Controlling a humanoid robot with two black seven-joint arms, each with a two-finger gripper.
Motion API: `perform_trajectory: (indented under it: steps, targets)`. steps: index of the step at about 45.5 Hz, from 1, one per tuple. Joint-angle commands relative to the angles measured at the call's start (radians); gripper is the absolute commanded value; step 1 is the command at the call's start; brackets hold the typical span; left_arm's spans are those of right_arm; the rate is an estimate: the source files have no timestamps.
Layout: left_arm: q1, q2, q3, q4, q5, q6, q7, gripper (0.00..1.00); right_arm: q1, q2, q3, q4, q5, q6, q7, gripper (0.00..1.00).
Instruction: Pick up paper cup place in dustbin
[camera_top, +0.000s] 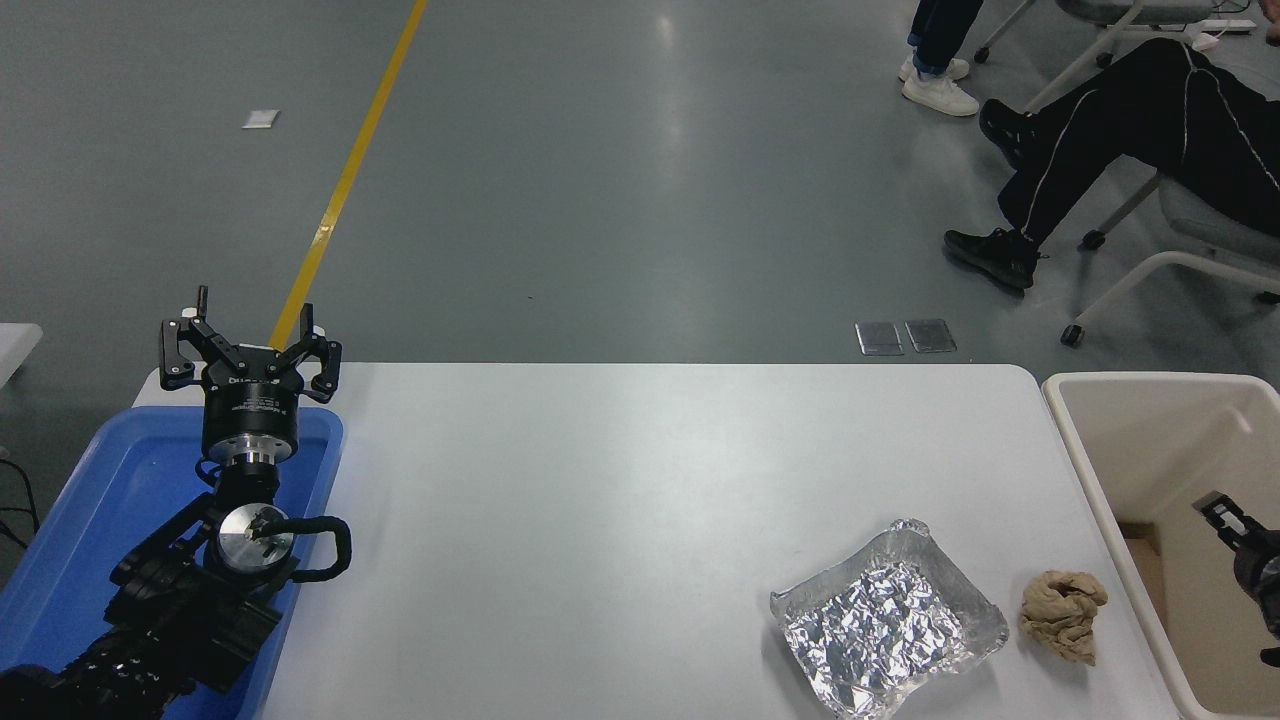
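Head view: right end effector (1228, 517), grip state unclear, hangs over the dustbin (1075, 440), whose long axis runs away from camera

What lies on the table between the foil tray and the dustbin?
In the head view, a crumpled brown wad lies between the foil tray and the dustbin.
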Motion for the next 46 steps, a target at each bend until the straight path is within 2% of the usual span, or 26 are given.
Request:
perform_trajectory:
  steps: [1, 7, 16, 22, 24, 25, 30, 33, 40, 46]
  targets:
    - [0.000, -0.001, 0.001, -0.001, 0.000, 0.000, 0.000, 0.99, 0.086, -0.003, -0.085, -0.002, 0.003, 0.029, 0.068, 1.00]
    - [0.000, -0.001, -0.001, -0.001, 0.001, 0.000, 0.000, 0.99, 0.168, 0.000, -0.237, 0.004, 0.005, 0.075, 0.115, 1.00]
    - [-0.001, -0.003, -0.001, -0.001, 0.001, 0.000, 0.000, 0.99, 0.419, -0.034, -0.358, 0.211, -0.008, 0.160, 0.128, 1.00]
    - [-0.001, -0.003, 0.001, -0.001, 0.001, 0.000, 0.001, 0.99, 0.620, -0.091, -0.473, 0.516, -0.011, 0.161, 0.125, 1.00]
    - [-0.001, -0.003, -0.001, -0.001, 0.001, 0.000, 0.001, 0.99, 0.707, -0.106, -0.524, 0.651, -0.011, 0.161, 0.123, 1.00]
    - [-0.001, -0.003, -0.001, -0.001, 0.001, 0.000, 0.000, 0.99, 0.799, -0.124, -0.572, 0.796, -0.012, 0.160, 0.123, 1.00]
    - [-0.001, -0.003, 0.001, -0.001, 0.001, 0.000, 0.000, 0.99, 0.996, -0.134, -0.656, 1.091, -0.020, 0.163, 0.123, 1.00]
    - [-0.001, -0.003, -0.001, -0.001, 0.001, 0.000, 0.000, 0.99, 1.099, -0.132, -0.689, 1.242, -0.064, 0.164, 0.125, 1.00]
    - [-0.001, -0.003, 0.001, -0.001, 0.001, 0.000, 0.000, 0.99, 1.272, -0.131, -0.739, 1.492, -0.267, 0.163, 0.125, 1.00]
    - [-0.001, -0.003, 0.001, -0.001, 0.001, 0.000, 0.000, 0.99, 1.432, -0.129, -0.831, 1.644, -0.345, 0.171, 0.123, 1.00]
